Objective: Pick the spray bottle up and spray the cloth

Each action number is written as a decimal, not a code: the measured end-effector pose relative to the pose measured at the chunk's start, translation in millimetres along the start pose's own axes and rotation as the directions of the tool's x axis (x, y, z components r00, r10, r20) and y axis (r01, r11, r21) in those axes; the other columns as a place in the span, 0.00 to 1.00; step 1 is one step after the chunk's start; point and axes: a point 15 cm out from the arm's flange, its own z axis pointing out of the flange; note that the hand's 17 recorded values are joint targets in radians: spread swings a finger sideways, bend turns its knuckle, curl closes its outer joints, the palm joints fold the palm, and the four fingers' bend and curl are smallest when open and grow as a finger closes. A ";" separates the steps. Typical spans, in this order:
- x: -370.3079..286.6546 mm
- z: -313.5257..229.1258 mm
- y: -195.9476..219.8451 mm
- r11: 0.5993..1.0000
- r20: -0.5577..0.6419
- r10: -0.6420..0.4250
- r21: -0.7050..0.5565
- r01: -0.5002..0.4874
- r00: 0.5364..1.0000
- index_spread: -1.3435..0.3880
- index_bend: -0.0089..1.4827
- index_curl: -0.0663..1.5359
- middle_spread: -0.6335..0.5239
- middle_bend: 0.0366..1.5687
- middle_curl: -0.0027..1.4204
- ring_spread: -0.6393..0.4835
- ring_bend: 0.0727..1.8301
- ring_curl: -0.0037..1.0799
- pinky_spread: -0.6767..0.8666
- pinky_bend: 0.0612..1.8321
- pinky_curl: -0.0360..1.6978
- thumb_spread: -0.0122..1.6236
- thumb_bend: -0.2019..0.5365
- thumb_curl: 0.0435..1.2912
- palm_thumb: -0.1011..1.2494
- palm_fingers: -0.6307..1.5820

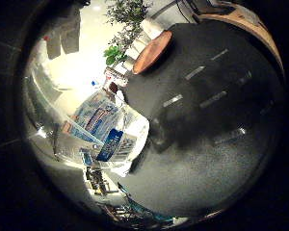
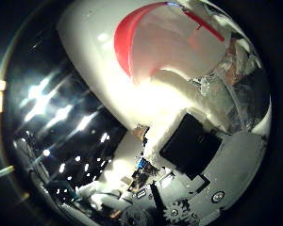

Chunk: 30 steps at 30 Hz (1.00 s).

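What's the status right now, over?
Hand curled round spray bottle. White-and-red spray head right against the palm. Dark table beneath. Cloth not in sight.

The hand (image 2: 198, 160) was built of white plastic shells around a square black block, with a small grey toothed gear, a round screw head and a blue connector.
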 end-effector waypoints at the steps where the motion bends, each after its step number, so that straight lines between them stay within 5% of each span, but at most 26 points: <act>1: -3.9 -0.5 -1.8 1.000 -0.001 -0.010 0.000 0.010 1.000 0.53 0.47 0.66 0.32 0.68 0.65 0.35 0.71 0.62 0.24 0.64 0.44 0.78 0.26 0.26 0.67 0.71; 23: -84.7 32.2 11.2 0.982 0.043 -0.028 -0.183 0.035 0.999 0.55 0.53 0.66 0.33 0.69 0.69 0.35 0.72 0.65 0.23 0.57 0.63 0.78 0.26 0.26 0.66 0.72; 30: -109.8 34.7 39.9 0.915 0.040 -0.018 -0.402 0.033 0.999 0.56 0.52 0.65 0.33 0.68 0.69 0.35 0.72 0.64 0.22 0.54 0.65 0.78 0.26 0.27 0.66 0.73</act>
